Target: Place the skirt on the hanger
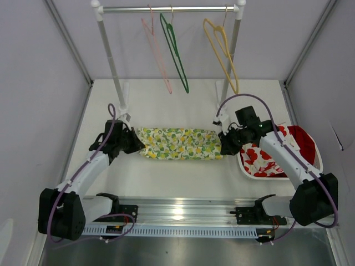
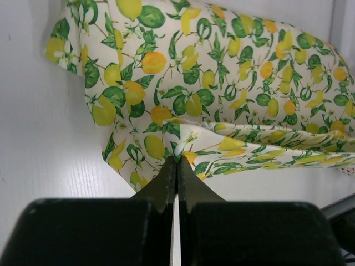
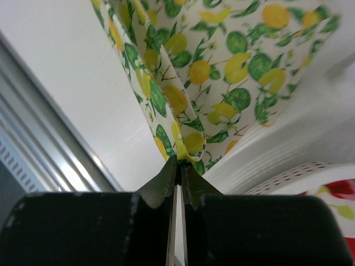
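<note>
**Skirt stretched left-right between both grippers, hangers beyond it toward the far edge**

The skirt (image 1: 178,143), in a lemon print, lies mid-table with its long axis parallel to the near edge and to the rail (image 1: 166,9). The left gripper (image 1: 136,141) is pinched tight on the skirt's left end, jaws nearly together on a fabric fold. The right gripper (image 1: 224,145) is clamped the same way on the right end, just beside the basket (image 1: 272,177). It is unclear whether the cloth is lifted clear of the table. All three hangers sit past the skirt toward the far edge. The green hanger (image 1: 175,52) is roughly over the skirt's middle, the pink hanger (image 1: 158,52) is nearer the left arm, and the yellow hanger (image 1: 222,52) is nearer the right. Likely next move: open the left gripper and let go of the skirt's left end.
</note>
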